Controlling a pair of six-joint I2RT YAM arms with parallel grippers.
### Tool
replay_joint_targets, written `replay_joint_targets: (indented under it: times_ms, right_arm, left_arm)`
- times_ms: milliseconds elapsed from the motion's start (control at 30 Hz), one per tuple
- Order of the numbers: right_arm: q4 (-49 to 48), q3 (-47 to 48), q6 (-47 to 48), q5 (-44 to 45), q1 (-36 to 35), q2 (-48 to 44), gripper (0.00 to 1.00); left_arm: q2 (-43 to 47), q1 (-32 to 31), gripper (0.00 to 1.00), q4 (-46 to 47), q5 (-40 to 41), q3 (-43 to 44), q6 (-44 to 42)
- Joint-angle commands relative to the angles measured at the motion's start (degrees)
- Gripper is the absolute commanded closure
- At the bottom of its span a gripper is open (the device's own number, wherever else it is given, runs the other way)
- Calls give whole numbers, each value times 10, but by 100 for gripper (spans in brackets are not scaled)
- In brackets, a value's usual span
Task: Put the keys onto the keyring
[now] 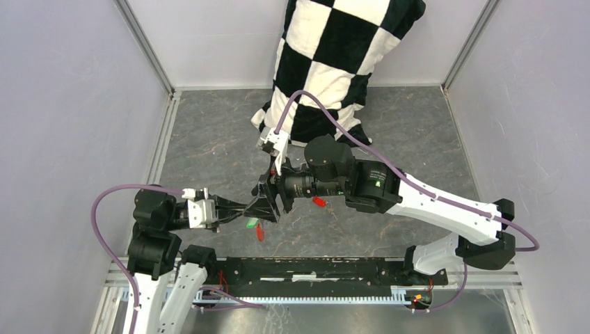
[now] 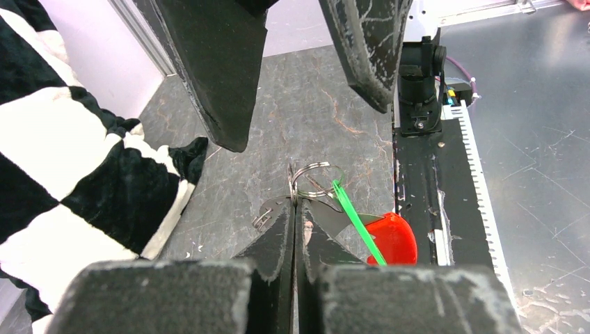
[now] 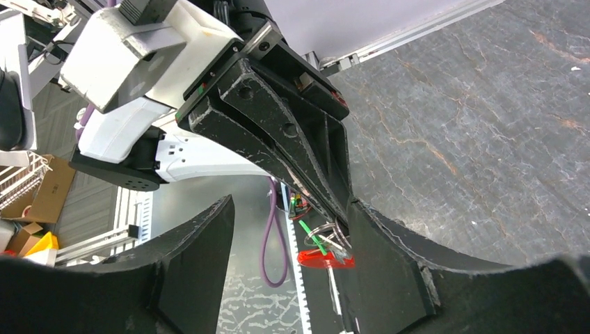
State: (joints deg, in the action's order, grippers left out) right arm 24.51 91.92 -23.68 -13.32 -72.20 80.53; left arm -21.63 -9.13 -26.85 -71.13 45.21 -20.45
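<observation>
My left gripper (image 1: pixel 253 207) is shut on the keyring (image 2: pixel 316 178), pinching its thin silver wire rings at the fingertips. The red-and-grey fob (image 2: pixel 394 236) hangs below the rings, above the table. The green-headed key (image 2: pixel 353 218) shows edge-on as a thin green strip crossing the rings and seems to hang from them. These also show in the top view, the green key (image 1: pixel 251 223) and fob (image 1: pixel 260 232). My right gripper (image 1: pixel 280 182) is open, its fingers (image 2: pixel 216 76) above the rings without touching them. The red-headed key (image 1: pixel 319 202) lies on the table under the right wrist.
A black-and-white checkered cloth (image 1: pixel 332 62) lies at the back of the grey table. A black rail (image 1: pixel 313 268) runs along the near edge between the arm bases. Pale walls stand on the left, right and back.
</observation>
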Motion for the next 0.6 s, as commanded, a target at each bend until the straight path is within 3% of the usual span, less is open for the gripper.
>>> replay_joint_targets:
  times_ms: [0,267,467,567]
  right_arm:
    - [16,18,27,2,12,-19,34]
    - [-8,-94,198,-82,67,-94,35]
    - [0,-80,270,-139,69,-77,50]
    - [-7,-71,286,-161,63,-69,51]
  left_arm:
    - [-2,-2,98,24,-19,20,-4]
    - [-1,-4,98,21,-65,31,-1]
    - [-5,-5,98,19,-95,48,-2]
    - [-6,-5,98,18,-95,49,-2]
